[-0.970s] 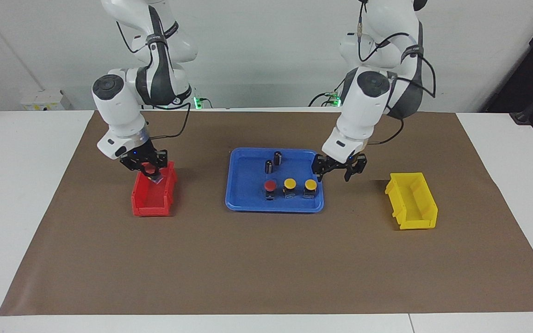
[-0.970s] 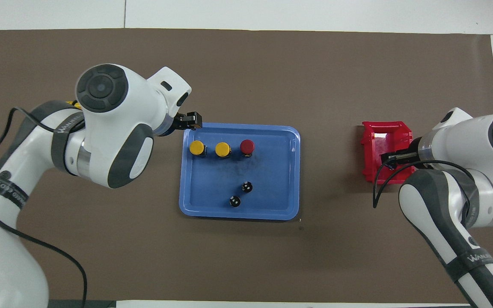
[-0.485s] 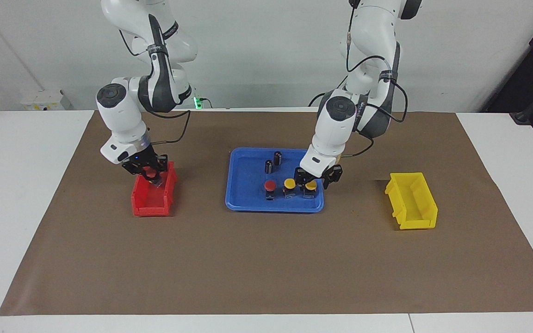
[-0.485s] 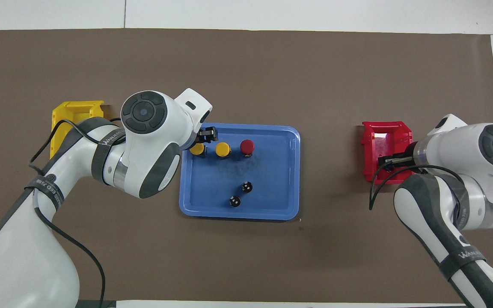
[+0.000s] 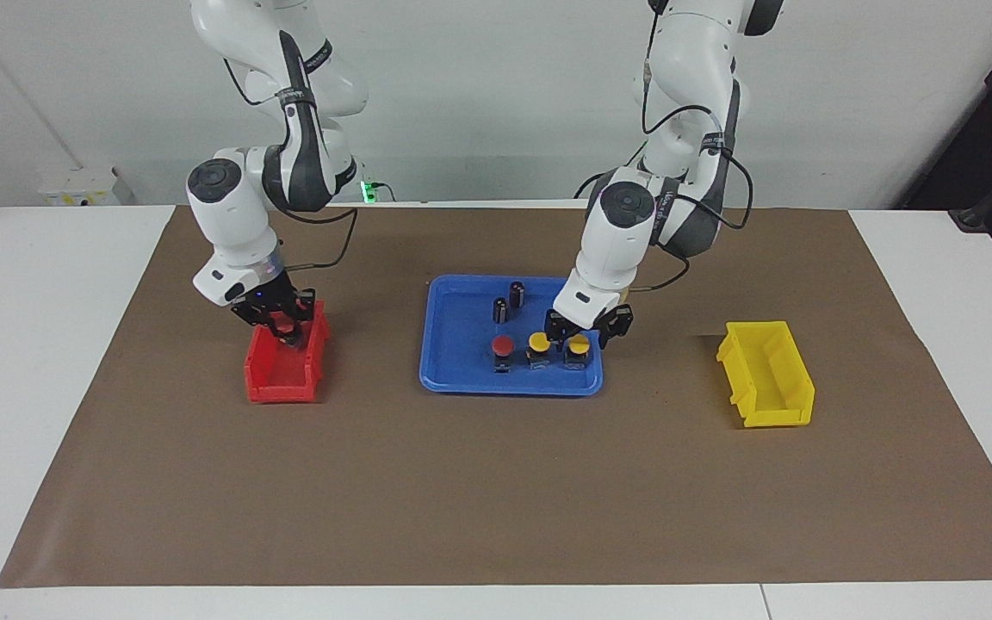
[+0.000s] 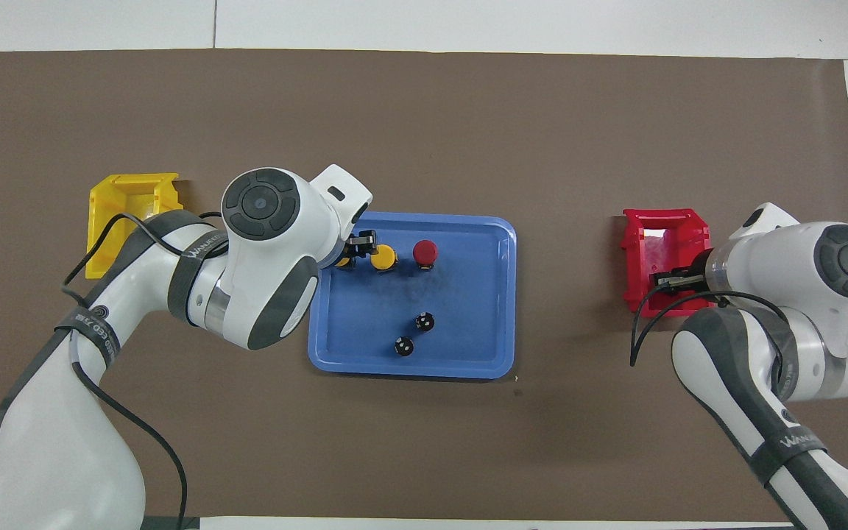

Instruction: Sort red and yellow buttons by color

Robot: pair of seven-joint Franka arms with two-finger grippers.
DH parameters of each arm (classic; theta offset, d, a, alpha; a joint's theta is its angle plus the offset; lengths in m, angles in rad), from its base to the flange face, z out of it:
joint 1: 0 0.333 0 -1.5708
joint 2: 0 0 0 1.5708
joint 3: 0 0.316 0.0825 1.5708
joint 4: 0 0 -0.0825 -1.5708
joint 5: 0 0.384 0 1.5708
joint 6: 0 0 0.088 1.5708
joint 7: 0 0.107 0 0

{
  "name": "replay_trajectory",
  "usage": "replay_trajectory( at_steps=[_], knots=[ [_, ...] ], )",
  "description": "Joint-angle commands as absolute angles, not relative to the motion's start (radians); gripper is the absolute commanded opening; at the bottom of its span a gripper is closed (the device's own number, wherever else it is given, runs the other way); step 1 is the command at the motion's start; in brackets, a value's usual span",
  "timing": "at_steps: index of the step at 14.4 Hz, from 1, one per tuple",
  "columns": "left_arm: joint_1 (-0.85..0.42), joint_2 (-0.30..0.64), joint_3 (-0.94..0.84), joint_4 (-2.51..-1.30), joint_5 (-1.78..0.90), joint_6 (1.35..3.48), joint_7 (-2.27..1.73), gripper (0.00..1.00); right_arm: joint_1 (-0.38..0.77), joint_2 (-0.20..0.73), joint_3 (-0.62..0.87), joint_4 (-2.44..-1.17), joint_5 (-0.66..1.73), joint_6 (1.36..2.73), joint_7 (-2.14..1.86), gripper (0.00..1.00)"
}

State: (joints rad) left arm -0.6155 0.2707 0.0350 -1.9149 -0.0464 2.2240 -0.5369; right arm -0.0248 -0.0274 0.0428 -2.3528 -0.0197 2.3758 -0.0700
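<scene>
One red button and two yellow buttons are lined up in the blue tray; left jaws are lowered at the end yellow one, right jaws over the red bin; neither grip can be judged

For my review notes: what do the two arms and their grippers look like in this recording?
Both arms are glossy white with dark grey joint sections and round dark grey caps at the joints. A loose black cable runs along each arm, and a grey band with white lettering wraps each one. The left gripper and right gripper are small, black, two-fingered units.
</scene>
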Motion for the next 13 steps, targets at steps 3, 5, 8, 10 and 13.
replay_trajectory(
  at_steps=[3, 5, 8, 10, 13],
  knots=[
    [-0.626, 0.232, 0.049, -1.953, -0.034, 2.215, -0.543, 0.05, -0.028, -0.011, 0.051, -2.184, -0.015, 2.200, -0.095, 0.59],
    [-0.620, 0.232, 0.051, -1.921, -0.035, 2.177, -0.543, 0.02, -0.026, 0.014, 0.057, -2.038, -0.015, 2.058, -0.094, 0.62],
    [-0.592, 0.183, 0.057, -1.816, -0.037, 1.987, -0.532, 0.02, 0.035, 0.047, 0.057, -1.873, -0.008, 1.919, -0.066, 0.65],
    [-0.524, 0.125, 0.063, -1.807, -0.043, 1.895, -0.436, 0.02, 0.128, 0.090, 0.057, -1.789, -0.008, 1.908, 0.059, 0.67],
    [-0.343, 0.086, 0.063, -1.812, -0.046, 1.850, -0.199, 0.02, 0.268, 0.135, 0.057, -1.776, -0.009, 2.008, 0.294, 0.70]
  ],
)
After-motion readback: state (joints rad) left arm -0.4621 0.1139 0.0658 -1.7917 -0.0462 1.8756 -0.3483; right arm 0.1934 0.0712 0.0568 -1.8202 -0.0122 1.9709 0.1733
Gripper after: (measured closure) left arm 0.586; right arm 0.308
